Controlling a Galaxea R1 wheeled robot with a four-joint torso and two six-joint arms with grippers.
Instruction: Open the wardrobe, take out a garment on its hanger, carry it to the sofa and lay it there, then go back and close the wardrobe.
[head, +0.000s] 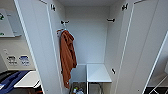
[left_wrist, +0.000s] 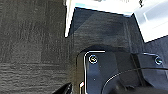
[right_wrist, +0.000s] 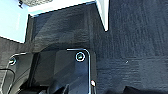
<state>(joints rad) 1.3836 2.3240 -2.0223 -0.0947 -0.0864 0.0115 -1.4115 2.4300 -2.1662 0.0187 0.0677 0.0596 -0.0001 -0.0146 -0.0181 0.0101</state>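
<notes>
The wardrobe stands right in front of me with both white doors swung wide: the left door and the right door. Inside, at the left end, a long rust-orange hooded piece of clothing hangs from a hanger near a dark rail bracket. The rest of the hanging space, across to the other bracket, is bare white wall. Both wrist views look down on dark carpet with a white door's lower edge close by.
A white shelf fills the wardrobe's lower right, and small items lie on its floor. Left of the wardrobe are a white tabletop with blue fabric beside it, and wall signs.
</notes>
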